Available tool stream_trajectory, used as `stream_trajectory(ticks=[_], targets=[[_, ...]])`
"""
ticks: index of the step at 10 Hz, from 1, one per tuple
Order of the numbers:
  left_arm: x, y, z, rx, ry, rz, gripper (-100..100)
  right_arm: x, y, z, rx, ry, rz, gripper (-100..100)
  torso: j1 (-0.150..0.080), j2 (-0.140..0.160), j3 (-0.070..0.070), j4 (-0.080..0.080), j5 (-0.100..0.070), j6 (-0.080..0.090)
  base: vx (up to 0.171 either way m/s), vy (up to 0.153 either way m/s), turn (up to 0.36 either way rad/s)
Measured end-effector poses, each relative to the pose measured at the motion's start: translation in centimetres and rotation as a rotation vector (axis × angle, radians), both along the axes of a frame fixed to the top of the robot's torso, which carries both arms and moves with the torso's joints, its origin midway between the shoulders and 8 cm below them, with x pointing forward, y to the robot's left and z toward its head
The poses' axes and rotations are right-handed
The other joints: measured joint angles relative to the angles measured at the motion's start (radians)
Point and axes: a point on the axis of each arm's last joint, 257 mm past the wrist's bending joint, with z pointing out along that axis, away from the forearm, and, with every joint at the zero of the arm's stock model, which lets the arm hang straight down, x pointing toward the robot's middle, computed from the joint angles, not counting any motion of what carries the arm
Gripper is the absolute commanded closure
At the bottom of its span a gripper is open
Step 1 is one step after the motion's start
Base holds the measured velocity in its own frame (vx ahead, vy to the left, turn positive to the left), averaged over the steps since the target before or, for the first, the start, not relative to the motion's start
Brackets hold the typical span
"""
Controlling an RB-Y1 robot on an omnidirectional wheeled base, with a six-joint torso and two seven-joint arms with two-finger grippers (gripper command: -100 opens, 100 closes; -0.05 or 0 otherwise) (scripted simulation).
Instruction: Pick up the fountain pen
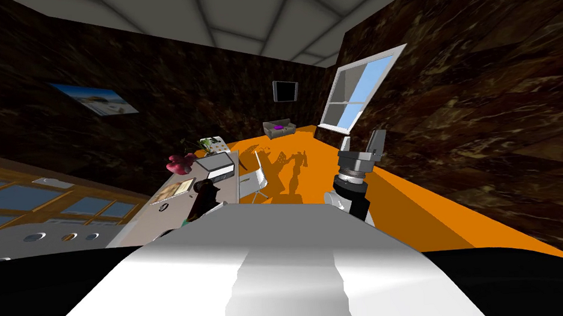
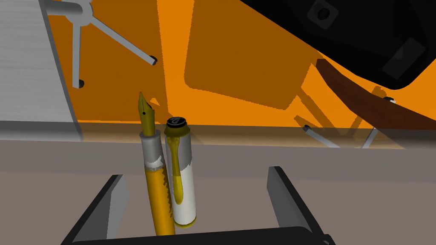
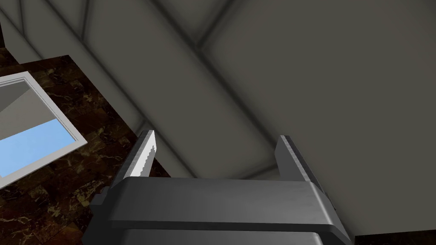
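Orange floor point(image 2: 238, 51) is seen beyond the edge of the grey bench point(image 2: 340, 178), on which the fountain pen point(image 2: 152, 178) and its white cap point(image 2: 182, 187) stand upright, side by side, in no holder. Both are straddled by the spread left gripper point(image 2: 196, 172), so the approach is judged done and the closing and lifting not yet done. The right gripper point(image 3: 216, 136) is held raised and spread, pinching nothing.

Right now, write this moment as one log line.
left fingers: open, around fountain pen and cap | both standing upright on table | right fingers: open, raised
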Motion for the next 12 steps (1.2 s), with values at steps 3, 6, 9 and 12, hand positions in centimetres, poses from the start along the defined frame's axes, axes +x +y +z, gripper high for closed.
stream_trajectory(ticks=[3, 6, 9, 12], targets=[[0.0, 0.0, 0.0, 0.000, 0.000, 0.000, -100, 0.0, 0.0, 0.0, 0.000, 0.000, 0.000, 0, 0.000, 0.000, 0.000, 0.000, 0.000, 0.000, 0.001, 0.001, 0.003], [-0.1, -0.4, -0.3, 0.005, -0.002, -0.003, -100, 0.0, 0.0, 0.0, 0.000, 0.000, 0.000, 0, 0.001, -0.001, -0.001, -0.001, 0.004, 0.000, 0.009, 0.005, 0.029], [0.0, -1.4, -1.3, 0.022, -0.012, -0.004, -100, 0.0, 0.0, 0.0, 0.000, 0.000, 0.000, 0, 0.005, -0.003, -0.005, -0.007, 0.022, 0.000, 0.013, 0.006, 0.039], [0.0, -1.5, -1.4, 0.023, -0.011, -0.006, 100, 0.0, 0.0, 0.0, 0.000, 0.000, 0.000, 0, 0.007, -0.003, -0.005, -0.007, 0.022, 0.001, 0.000, 0.000, 0.000]])
